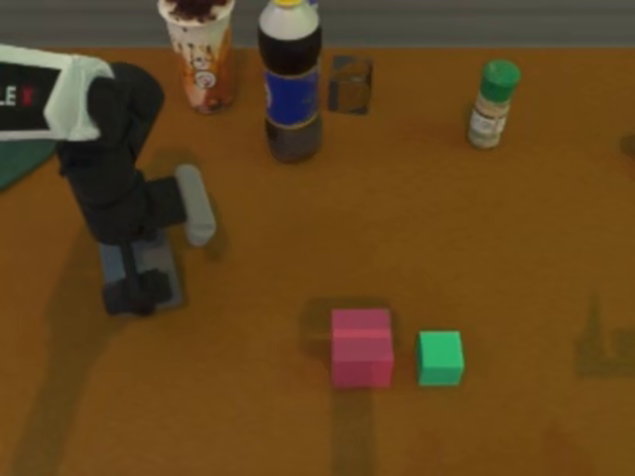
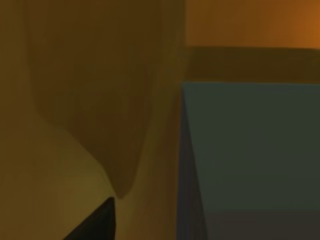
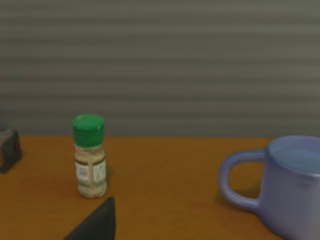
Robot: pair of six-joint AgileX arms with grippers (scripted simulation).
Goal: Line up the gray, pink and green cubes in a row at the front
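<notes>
Covering gray cube (image 2: 250,150), left jaws (image 1: 139,288); pink cube (image 1: 361,346) apart.

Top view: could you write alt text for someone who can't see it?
The left arm's gripper reaches down over a gray cube at the table's left, while a pink cube and a smaller green cube sit side by side near the front. A dessert cup, cola bottle, dark shiny cube and spice jar line the back.

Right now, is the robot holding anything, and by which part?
It cannot be told. The left gripper is down at the large slate gray cube on the table's left, but its grip is hidden. The right arm is outside the top view.
</notes>
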